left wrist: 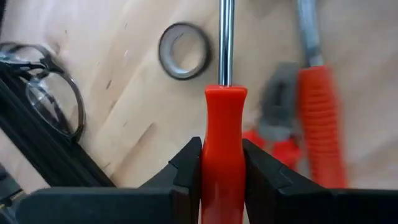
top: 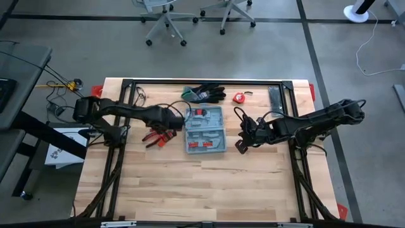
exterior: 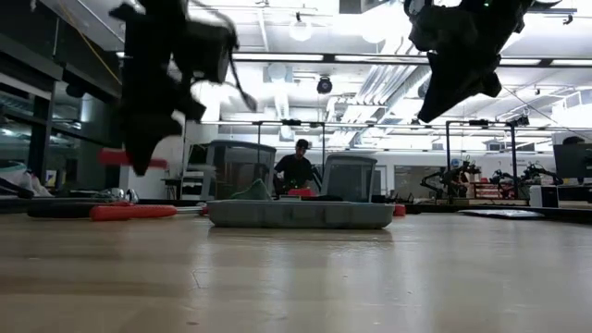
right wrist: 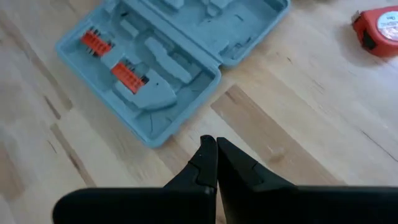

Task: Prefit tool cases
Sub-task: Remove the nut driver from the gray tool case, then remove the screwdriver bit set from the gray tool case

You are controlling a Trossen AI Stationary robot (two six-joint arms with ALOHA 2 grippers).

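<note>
From the high view I count one case (top: 205, 130), open flat near the middle of the worktop (top: 190, 190). Its long axis runs from the far edge toward the near edge, one half beyond the other, with orange pieces showing in both halves. My left end effector (top: 179, 118) sits just beside the case's far-left corner; my right end effector (top: 243, 134) hangs near its right side, apart from it. Red-handled pliers (top: 156, 136) lie left of the case. Behind it I see gloves (top: 205, 94), one red tape measure (top: 239, 97) and one dark bar (top: 274, 99).

In the low view the case (exterior: 301, 214) rests flat on the worktop, and both arms hang above it, clear of the surface. A person (exterior: 296, 169) sits in the room behind.

In the left wrist view the left end effector (left wrist: 222, 163) is clamped on the handle of one red screwdriver (left wrist: 224, 149), its steel shaft pointing away from the wrist. One roll of tape (left wrist: 183, 51) and the pliers (left wrist: 311, 118) lie on the wood below.

In the right wrist view the right end effector (right wrist: 216, 155) is fully closed and holds nothing. The case (right wrist: 168, 56) lies open ahead of it, with two orange bit racks in the nearer half. The tape measure (right wrist: 379, 30) sits off to the side.
</note>
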